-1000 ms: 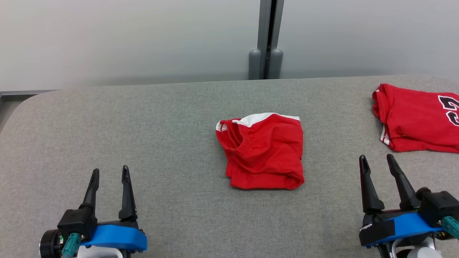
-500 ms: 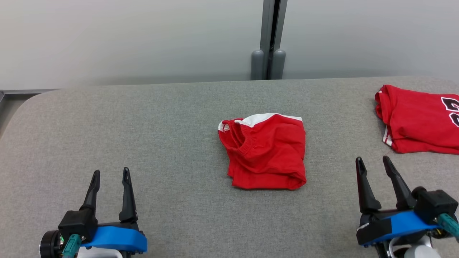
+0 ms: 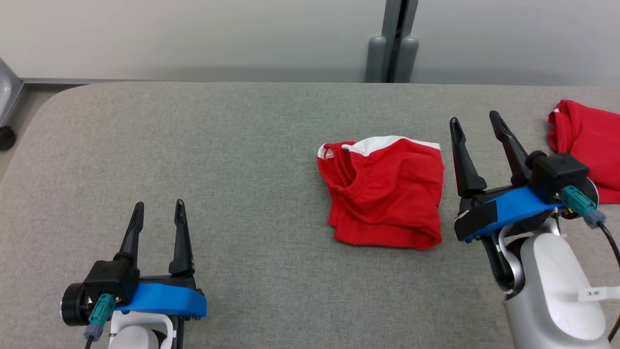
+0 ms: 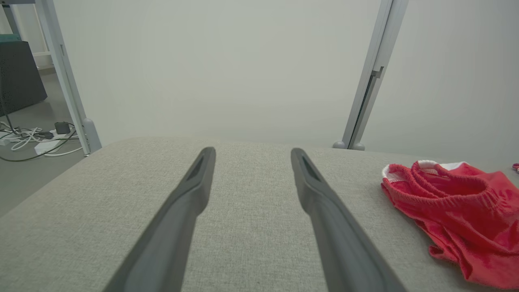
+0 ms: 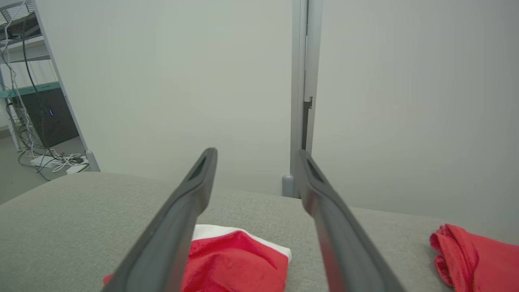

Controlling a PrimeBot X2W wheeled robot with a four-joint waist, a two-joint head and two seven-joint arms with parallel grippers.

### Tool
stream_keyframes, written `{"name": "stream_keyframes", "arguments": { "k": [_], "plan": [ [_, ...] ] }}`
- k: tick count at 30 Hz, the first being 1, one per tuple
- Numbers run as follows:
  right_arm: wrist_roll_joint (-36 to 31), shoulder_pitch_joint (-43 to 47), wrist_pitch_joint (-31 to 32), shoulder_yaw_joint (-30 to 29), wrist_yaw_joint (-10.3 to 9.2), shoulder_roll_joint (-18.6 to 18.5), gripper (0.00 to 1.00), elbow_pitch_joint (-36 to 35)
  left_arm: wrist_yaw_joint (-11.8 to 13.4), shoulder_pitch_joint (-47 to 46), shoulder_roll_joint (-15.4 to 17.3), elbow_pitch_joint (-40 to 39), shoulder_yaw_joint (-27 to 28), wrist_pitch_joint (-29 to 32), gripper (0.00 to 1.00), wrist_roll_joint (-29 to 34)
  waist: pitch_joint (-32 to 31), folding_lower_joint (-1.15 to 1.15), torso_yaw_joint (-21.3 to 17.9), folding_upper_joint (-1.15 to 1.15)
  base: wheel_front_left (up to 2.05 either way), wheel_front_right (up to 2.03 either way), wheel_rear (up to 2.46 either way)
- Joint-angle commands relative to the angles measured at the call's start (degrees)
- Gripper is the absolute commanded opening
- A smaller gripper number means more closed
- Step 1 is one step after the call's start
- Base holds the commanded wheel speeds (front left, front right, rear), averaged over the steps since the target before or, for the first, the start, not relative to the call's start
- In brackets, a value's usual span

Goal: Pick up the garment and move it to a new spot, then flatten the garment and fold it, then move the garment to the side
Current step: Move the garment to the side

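Observation:
A red garment (image 3: 387, 194) with white trim and an elastic waistband lies folded in a compact square on the grey padded table (image 3: 218, 155). It appears at the right of the left wrist view as the red garment (image 4: 458, 215), and low in the right wrist view as the red garment (image 5: 235, 263). My right gripper (image 3: 475, 120) hovers open just right of it, fingers empty. My left gripper (image 3: 159, 209) is open near the front left, well apart from the cloth. The open left gripper (image 4: 251, 152) and right gripper (image 5: 255, 152) hold nothing.
A second red garment (image 3: 586, 140) lies bunched at the table's right edge, also seen as the red cloth (image 5: 474, 255). A grey partition post (image 3: 395, 43) stands behind the table. Cables and a power strip (image 4: 36, 138) lie on the floor left of the table.
The head camera has shifted, sliding the scene rightward and upward. My right gripper has risen and moved forward beside the folded garment's right edge. The left gripper keeps its pose.

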Motion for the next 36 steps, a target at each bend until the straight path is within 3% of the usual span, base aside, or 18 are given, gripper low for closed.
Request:
{"name": "stream_keyframes", "arguments": {
  "k": [1,17,24,25,26,36],
  "plan": [
    [-0.73,-1.75,0.62,-0.31,0.01,-0.09,1.0,1.79,0.28,-0.89,-0.06,-0.24,-0.49,-0.24,1.0,-0.32,1.43,-0.01,1.33,0.0,0.0,0.0,0.0],
    [-4.35,-6.9,-1.46,-3.64,0.01,-0.11,1.0,28.76,1.19,-3.84,-0.11,-0.24,-2.53,-0.24,1.0,-2.03,6.35,-0.01,4.31,0.0,0.0,0.0,0.0],
    [1.43,-8.22,-3.84,0.62,0.02,0.02,1.0,37.57,1.23,-4.44,-0.12,0.08,-2.91,-0.24,1.0,-2.33,6.89,-0.01,4.04,0.0,0.0,0.0,0.0],
    [2.39,-8.67,-4.31,1.41,0.02,0.05,0.43,38.26,1.2,-4.56,-0.12,0.13,-2.98,-0.24,1.0,-2.35,6.94,-0.01,3.96,0.0,0.0,0.0,0.0],
    [3.05,-9.18,-4.72,2.04,0.02,0.07,0.0,38.89,1.17,-4.72,-0.11,0.19,-3.12,-0.24,1.0,-2.41,7.0,-0.01,3.87,0.0,0.0,0.0,0.0],
    [1.86,-13.0,-6.97,4.66,-0.01,-1.31,0.0,38.45,1.28,-5.57,-0.13,-0.69,-3.03,-0.2,1.0,-2.15,8.68,-0.01,-0.79,0.0,0.0,0.0,0.0]
  ]
}}
